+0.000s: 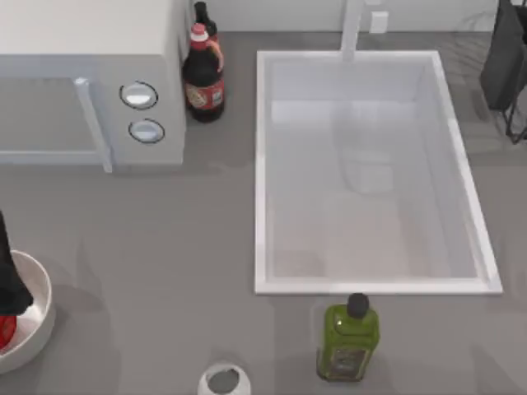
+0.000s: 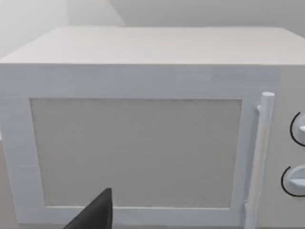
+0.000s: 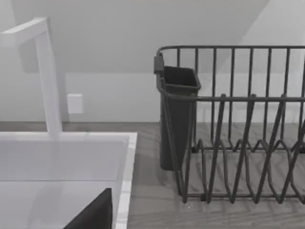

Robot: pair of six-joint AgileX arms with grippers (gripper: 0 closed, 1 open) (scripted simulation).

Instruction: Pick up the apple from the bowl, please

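The off-white bowl (image 1: 37, 317) sits at the table's left edge, cut off by the top view's border. Inside it a slice of the glossy red apple (image 1: 4, 330) shows at that border. My left gripper (image 1: 8, 284) is a dark shape hanging over the bowl, just above and touching or overlapping the apple. The left wrist view faces the microwave (image 2: 143, 143), with a dark wedge of the left gripper (image 2: 95, 214) in front of it. A dark wedge of my right gripper (image 3: 95, 214) lies over the sink's corner in the right wrist view.
The white microwave (image 1: 90, 82) fills the back left, with a red-labelled dark bottle (image 1: 203, 78) beside it. A white sink (image 1: 370, 164) takes the middle right, and a black dish rack (image 1: 506, 58) stands to the right of it. A green bottle (image 1: 348, 339) and a small white-rimmed round object (image 1: 223, 380) stand near the front.
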